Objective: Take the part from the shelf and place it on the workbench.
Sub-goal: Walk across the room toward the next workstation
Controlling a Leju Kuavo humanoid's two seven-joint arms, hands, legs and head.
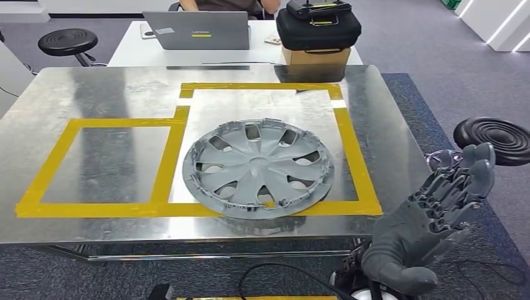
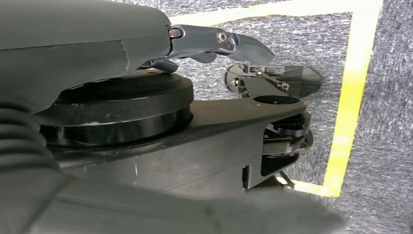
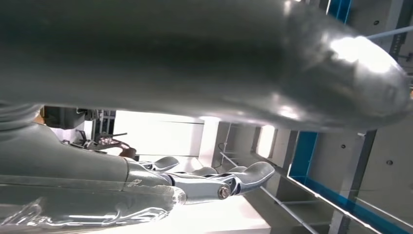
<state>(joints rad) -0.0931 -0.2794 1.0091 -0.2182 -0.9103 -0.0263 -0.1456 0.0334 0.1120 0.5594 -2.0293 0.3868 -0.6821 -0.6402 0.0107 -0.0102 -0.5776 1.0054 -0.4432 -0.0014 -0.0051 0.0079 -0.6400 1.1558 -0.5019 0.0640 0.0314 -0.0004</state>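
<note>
**Q:** What takes up most of the head view?

**Me:** The metal workbench [image 1: 81, 94], running from the left edge to past the middle. Yellow tape [image 1: 356, 156] marks two boxes on it, a low wide one at left and a taller one at centre.

**Q:** And the part?

**Me:** The grey wheel cover [image 1: 257, 167] lies flat on the bench at the centre of the frame, inside the taller box. Its lower rim overlaps the bottom strip of tape. Nothing of mine touches it.

**Q:** Your right hand?

**Me:** My right hand [image 1: 431, 222] is at the lower right of the head view, off the bench's right edge, well apart from the cover. Fingers [image 1: 475, 169] point up, spread and only loosely bent, thumb at the bottom. It holds nothing.

**Q:** Left hand?

**Me:** My left hand [image 2: 214, 44] shows in its wrist view at upper centre, fingers extended over grey carpet with a yellow floor line [image 2: 348, 112] at the right. Nothing sits between them.

**Q:** Behind the bench?

**Me:** A white table [image 1: 125, 50] at the top, with a grey laptop [image 1: 197, 30], a black case [image 1: 319, 28] on a cardboard box [image 1: 315, 57], and a person seated partly in frame. Black stools: one upper left [image 1: 67, 42], one at right edge [image 1: 497, 139].
</note>
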